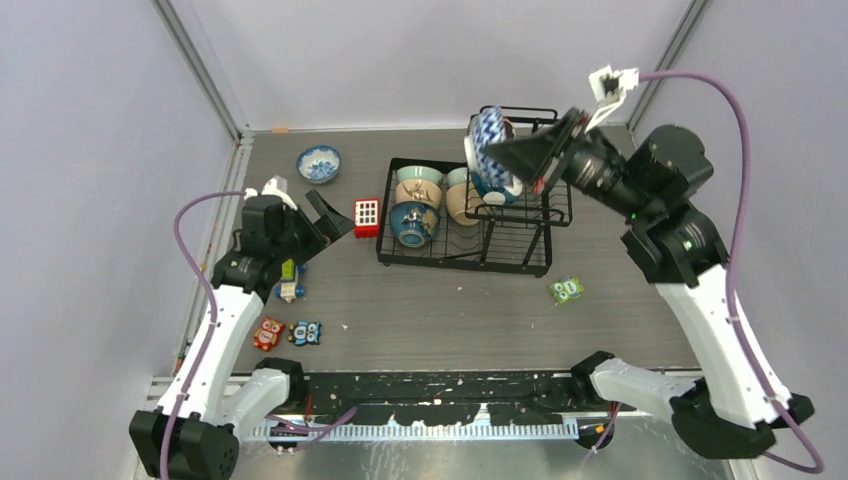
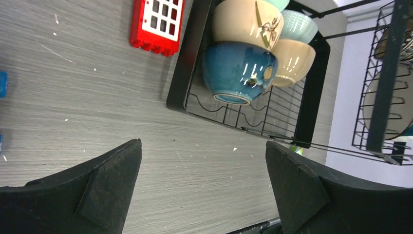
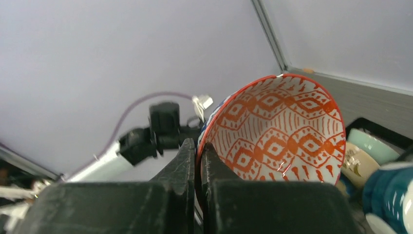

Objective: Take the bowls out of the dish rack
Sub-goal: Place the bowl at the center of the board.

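From where I stand, the unloading looks barely under way. One blue-and-white bowl (image 1: 319, 163) sits out on the table (image 1: 450, 320) in the upper left of the overhead view, well apart from the dish rack (image 1: 462, 264). The right gripper (image 3: 197, 152) is clamped on the rim of a red patterned bowl (image 3: 280, 131), holding it tilted in the air over the rack's basket end, so I'd count that one as lifted but not set down. Left in the flat tray are about five: a dark blue bowl (image 2: 237, 70), a tan bowl (image 2: 246, 22) above it, a second tan bowl (image 2: 292, 61) alongside and pale green ones behind. At least one more sits in the basket, partly hidden. The left gripper (image 2: 203, 146) hangs spread wide and empty over bare table just beside the rack's corner. I can read no brand or lettering anywhere; a small green block (image 1: 566, 290) bears marks too small to make out.
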`<state>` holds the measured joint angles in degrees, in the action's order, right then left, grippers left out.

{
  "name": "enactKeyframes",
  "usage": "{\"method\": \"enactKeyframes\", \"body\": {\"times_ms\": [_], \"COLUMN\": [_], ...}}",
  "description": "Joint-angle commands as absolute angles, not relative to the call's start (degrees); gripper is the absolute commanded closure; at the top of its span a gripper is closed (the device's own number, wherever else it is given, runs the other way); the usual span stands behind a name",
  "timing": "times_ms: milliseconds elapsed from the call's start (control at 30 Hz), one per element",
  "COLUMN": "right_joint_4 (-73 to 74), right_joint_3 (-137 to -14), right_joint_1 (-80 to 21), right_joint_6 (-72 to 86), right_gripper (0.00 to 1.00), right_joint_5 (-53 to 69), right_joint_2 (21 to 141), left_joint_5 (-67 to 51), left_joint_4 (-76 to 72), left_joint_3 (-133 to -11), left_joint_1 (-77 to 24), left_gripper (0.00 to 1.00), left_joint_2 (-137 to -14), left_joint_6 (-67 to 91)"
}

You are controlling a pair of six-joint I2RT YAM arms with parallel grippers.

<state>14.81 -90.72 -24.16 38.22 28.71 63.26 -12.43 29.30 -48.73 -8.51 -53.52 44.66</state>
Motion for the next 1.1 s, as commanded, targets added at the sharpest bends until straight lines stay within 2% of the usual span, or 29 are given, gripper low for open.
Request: {"method": "enactKeyframes", "body": {"times_ms": [0,167,333,433,533,700,1067], "right_joint_4": [35.78,44.53,47.42,47.53,45.83,45.07,51.06], "right_joint_3": [-92.65,-91.54,-88.55,-86.36,-83.10,-78.86,-70.83], "right_joint_1": [-37.85,-56.65,-79.72,-88.96,-92.69,-96.45,-105.00], "right_joint_6": [14.79,5.82,-3.36,-8.81,-12.35,-15.65,-16.63], "right_gripper": [0.99,0.99,0.99,0.99,0.99,0.99,0.99], "right_joint_5": [11.92,-7.80,-29.23,-39.07,-40.60,-40.83,-42.08], "right_joint_2": [58.98,57.27,60.12,63.80,65.79,68.60,71.22], "left_joint_5": [-8.15,-14.91,-27.57,-29.43,-29.98,-28.79,-14.21], "left_joint_4": [33.71,31.90,18.20,20.34,29.50,36.04,48.99], "left_joint_3": [-53.38,-57.22,-54.01,-55.85,-60.85,-63.85,-69.07], "left_joint_1": [-8.26,-8.33,-8.33,-8.56,-9.95,-14.91,-35.38], "left_gripper": [0.00,0.00,0.00,0.00,0.00,0.00,0.00], "left_joint_2": [-51.85,-51.81,-47.24,-45.55,-46.11,-45.83,-50.23], "left_joint_6": [45.88,46.71,49.17,46.03,39.32,32.04,20.45]}}
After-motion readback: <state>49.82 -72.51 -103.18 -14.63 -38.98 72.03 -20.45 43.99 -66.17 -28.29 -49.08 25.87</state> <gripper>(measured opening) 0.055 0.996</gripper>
